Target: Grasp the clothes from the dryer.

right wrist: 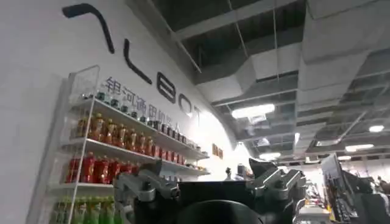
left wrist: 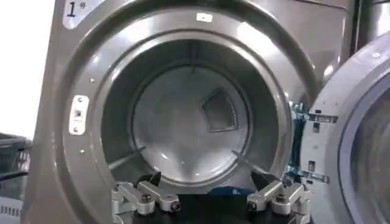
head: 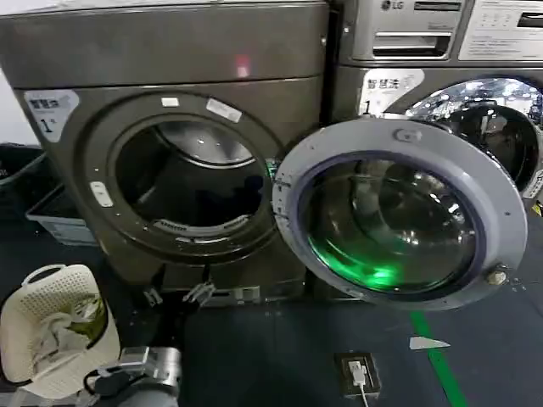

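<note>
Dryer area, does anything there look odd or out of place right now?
Nothing looks damaged or spilled. The dryer stands with its door swung wide open, as the task needs. The left gripper, open, faces the drum mouth. A basket of clothes sits upright beside it.

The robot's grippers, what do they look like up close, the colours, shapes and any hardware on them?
The left gripper has two dark pointed fingertips on silver-grey metal linkage bars, joined by round black bolts, over a black body. The right gripper is built the same way: grey jointed bars, dark tips, a black rounded housing. In the head view a silver cylindrical arm segment carries black cabling.
</note>
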Controlling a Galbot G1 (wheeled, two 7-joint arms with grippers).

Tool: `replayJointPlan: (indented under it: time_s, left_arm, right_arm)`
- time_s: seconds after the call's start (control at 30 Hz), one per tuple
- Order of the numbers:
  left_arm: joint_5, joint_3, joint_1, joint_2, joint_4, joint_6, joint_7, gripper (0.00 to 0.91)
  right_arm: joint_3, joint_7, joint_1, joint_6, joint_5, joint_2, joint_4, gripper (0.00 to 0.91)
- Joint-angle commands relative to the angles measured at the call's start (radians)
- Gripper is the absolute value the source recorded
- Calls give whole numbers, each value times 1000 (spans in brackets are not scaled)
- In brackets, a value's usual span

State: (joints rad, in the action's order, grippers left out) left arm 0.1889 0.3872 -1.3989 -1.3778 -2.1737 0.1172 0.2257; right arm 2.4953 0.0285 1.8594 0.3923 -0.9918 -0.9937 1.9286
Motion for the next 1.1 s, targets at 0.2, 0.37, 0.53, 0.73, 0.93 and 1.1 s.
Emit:
replayJointPlan:
  time_s: [0.2, 0.37, 0.53, 0.73, 0.93, 1.1]
  left_arm:
    - [-3, 0, 3, -2, 3, 0, 1, 907]
    - [-4, -5, 4, -7, 8, 1, 1, 907]
    - [-5, -13, 9, -9, 14, 3, 2, 907]
    - [-3, -8, 11, -9, 20, 3, 1, 907]
    - [0, -7, 16, -6, 25, 3, 1, 907]
    - [0, -9, 17, -5, 28, 2, 1, 907]
  right_arm:
    - [-12, -19, 4, -92, 12, -6, 1, 907]
    - [-15, -21, 4, -99, 11, -10, 8, 907]
    - [-16, -25, 4, -101, 12, -15, 10, 907]
    - [-27, -33, -4, -103, 14, -20, 16, 907]
    - [-30, -34, -5, -104, 14, -24, 22, 907]
    - [-34, -30, -3, -97, 16, -35, 36, 907]
